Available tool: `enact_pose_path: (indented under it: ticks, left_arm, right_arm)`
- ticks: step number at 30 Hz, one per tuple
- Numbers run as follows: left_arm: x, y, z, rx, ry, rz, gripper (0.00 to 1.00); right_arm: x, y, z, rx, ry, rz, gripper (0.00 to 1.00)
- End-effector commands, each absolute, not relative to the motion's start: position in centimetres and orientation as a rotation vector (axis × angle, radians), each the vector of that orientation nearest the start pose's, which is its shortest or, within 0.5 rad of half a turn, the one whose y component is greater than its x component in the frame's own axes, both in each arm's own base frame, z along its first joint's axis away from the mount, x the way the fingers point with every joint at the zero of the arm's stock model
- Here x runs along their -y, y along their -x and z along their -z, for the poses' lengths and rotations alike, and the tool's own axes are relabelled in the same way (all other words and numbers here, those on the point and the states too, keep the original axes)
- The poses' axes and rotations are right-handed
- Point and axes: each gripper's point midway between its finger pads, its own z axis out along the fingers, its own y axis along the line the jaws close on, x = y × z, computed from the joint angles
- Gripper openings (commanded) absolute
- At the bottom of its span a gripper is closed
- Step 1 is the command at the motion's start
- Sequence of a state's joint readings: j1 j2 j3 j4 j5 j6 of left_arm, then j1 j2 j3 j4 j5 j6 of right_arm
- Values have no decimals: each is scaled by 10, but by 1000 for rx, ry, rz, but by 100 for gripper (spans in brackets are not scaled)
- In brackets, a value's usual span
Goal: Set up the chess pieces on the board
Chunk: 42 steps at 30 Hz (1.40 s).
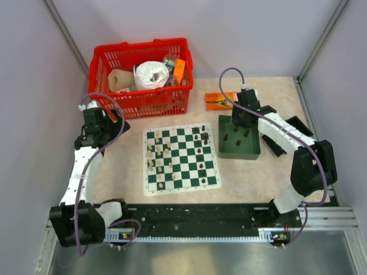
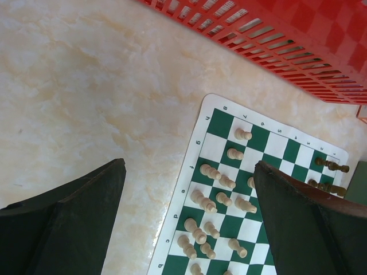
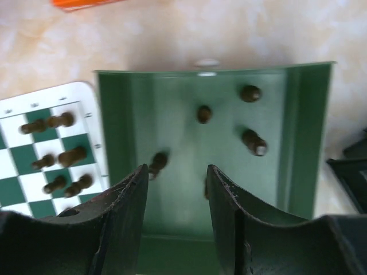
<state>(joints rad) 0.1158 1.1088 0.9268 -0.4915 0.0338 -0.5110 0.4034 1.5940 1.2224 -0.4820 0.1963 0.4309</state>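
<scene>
White link shells (image 1: 77, 177), black joints (image 1: 312, 166), purple cables (image 1: 231, 69) along arms; left hand (image 2: 189, 166), right hand (image 3: 178, 169) matte black.

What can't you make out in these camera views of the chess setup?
- Right wrist view: dark pieces in the green tray are blurred, types unreadable; one seems partly hidden behind a right claw finger.
- Left wrist view: the board is cut by the bottom edge and the left claw fingers.
- Top view: board pieces too small to identify.

My workspace: beige marbled desk (image 1: 129, 172), enclosed on three sides by plain pale grey walls (image 1: 28, 86); aluminium rail (image 1: 332, 217) along the near edge; even, diffuse light.
</scene>
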Motion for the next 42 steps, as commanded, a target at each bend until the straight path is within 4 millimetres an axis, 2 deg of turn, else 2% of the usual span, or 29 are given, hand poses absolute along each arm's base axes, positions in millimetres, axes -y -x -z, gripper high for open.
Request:
enact_pose_path:
  ticks: [1, 5, 12, 18, 21, 23, 25, 32, 42]
  left_arm:
    - [-11, -336, -193, -2103, 660, 272, 99]
    - [-11, -336, -192, -2106, 663, 270, 99]
    - [-13, -336, -191, -2109, 664, 260, 99]
    - [-13, -336, -190, -2110, 666, 259, 98]
    - [-12, -337, -190, -2107, 668, 266, 99]
    - [-11, -338, -190, -2107, 665, 275, 98]
    - [-10, -338, -191, -2106, 662, 276, 99]
    - [-13, -334, -189, -2110, 666, 258, 99]
    - [-12, -335, -189, -2108, 668, 261, 99]
  right_arm:
    - [-117, -386, -141, -2382, -214, -135, 46]
    - [-93, -386, -132, -2411, -263, -50, 46]
    - [-81, -383, -118, -2445, -268, 38, 46]
    - [-100, -384, -123, -2460, -181, -59, 46]
    - [-123, -384, -128, -2452, -67, -52, 47]
    - [-141, -382, -122, -2478, -37, -109, 47]
    - [-150, -380, -114, -2500, -34, -124, 47]
    - [-166, -374, -102, -2538, -8, -156, 47]
    - [-174, -377, -84, -2579, 19, -174, 46]
